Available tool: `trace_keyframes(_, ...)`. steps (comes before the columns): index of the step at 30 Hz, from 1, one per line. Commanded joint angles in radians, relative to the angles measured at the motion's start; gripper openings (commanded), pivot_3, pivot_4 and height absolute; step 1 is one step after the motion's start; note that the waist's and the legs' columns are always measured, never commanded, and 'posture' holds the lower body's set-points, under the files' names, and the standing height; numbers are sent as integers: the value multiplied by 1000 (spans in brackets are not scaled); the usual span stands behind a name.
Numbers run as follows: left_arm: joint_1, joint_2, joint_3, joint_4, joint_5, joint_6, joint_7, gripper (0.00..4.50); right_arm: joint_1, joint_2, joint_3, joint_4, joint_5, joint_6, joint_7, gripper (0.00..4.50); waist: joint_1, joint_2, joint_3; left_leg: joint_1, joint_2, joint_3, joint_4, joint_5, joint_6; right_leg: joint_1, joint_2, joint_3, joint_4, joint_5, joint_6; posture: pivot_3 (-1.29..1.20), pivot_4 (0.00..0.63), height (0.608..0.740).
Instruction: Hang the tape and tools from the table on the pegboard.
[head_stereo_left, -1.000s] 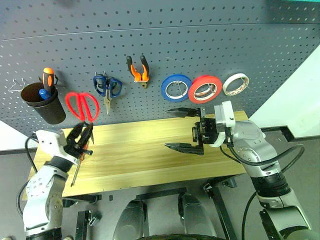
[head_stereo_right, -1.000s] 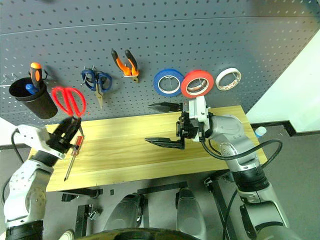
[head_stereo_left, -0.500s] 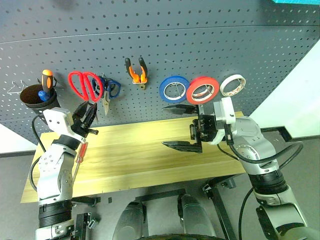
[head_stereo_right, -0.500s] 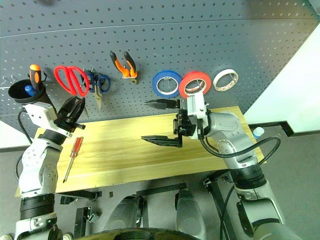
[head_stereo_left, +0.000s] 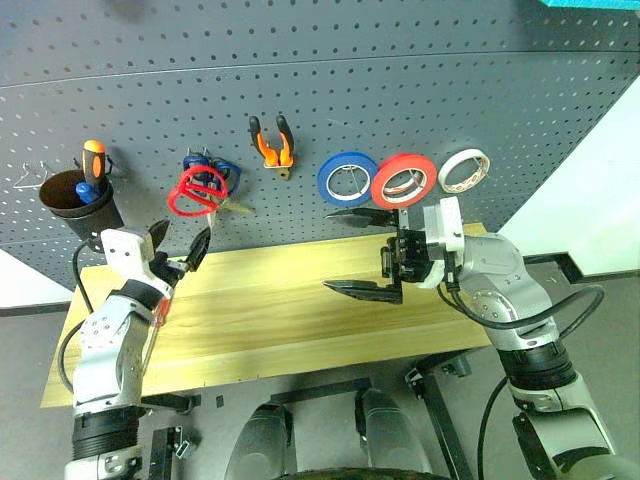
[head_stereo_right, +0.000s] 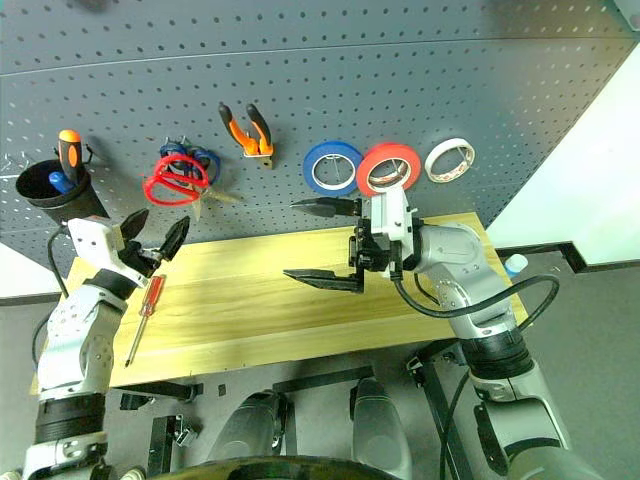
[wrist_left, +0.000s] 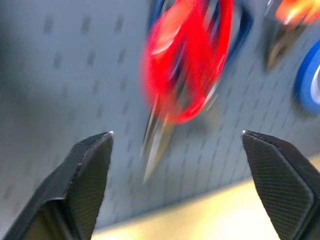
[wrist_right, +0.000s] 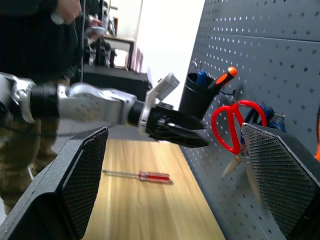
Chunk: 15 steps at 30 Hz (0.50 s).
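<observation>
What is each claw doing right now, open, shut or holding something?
Left claw: open, holding nothing; the red-handled scissors hang on the pegboard ahead of it.
Right claw: open, holding nothing.

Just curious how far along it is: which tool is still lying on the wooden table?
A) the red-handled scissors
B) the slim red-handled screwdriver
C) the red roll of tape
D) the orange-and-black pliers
B: the slim screwdriver lies flat on the table, while the other three hang on the pegboard.
</observation>
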Motion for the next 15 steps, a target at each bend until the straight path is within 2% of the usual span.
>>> trace_keyframes(1, 50, 58, 23, -16, -9, 139, 14, 4090, -3, -21, 27, 45, -113, -61, -19, 4500, 0, 0, 0, 0, 0, 0, 0, 0, 0, 0, 0, 0, 0, 0, 0, -14, 101, 740)
trace_keyframes(4, 66, 123, 24, 62, 30, 262, 45, 4090, 7, -19, 51, 75, -164, -114, -8, 4500, 1, 0, 0, 1, 0, 0, 0, 0, 0, 0, 0, 0, 1, 0, 0, -8, 106, 740)
trace_keyframes(6, 51, 165, 12, 146, 75, 332, 87, 4476, 20, -9, 58, 74, -170, -141, -5, 4500, 3, 0, 0, 1, 0, 0, 0, 0, 0, 0, 0, 0, 2, 0, 0, 0, 112, 740)
trace_keyframes(8, 22, 193, 1, 226, 96, 384, 105, 4497, 31, -1, 65, 69, -172, -152, -6, 4500, 3, 0, 0, 1, 0, 0, 0, 0, 0, 0, 1, 0, 2, 0, 0, 0, 112, 740)
trace_keyframes(12, -85, 225, -58, 405, 150, 462, 101, 4497, 55, 7, 73, 53, -166, -151, -14, 4500, 11, 0, -1, 1, 0, 0, 1, 0, 0, 0, 0, 0, 2, 0, 0, -7, 120, 740)
trace_keyframes(15, -208, 240, -73, 607, 177, 445, 94, 4497, 79, 2, 71, 38, -166, -148, -22, 4500, 10, -2, -1, 1, 0, 0, 1, 0, 0, 1, 0, 0, 2, 0, 0, -21, 123, 740)
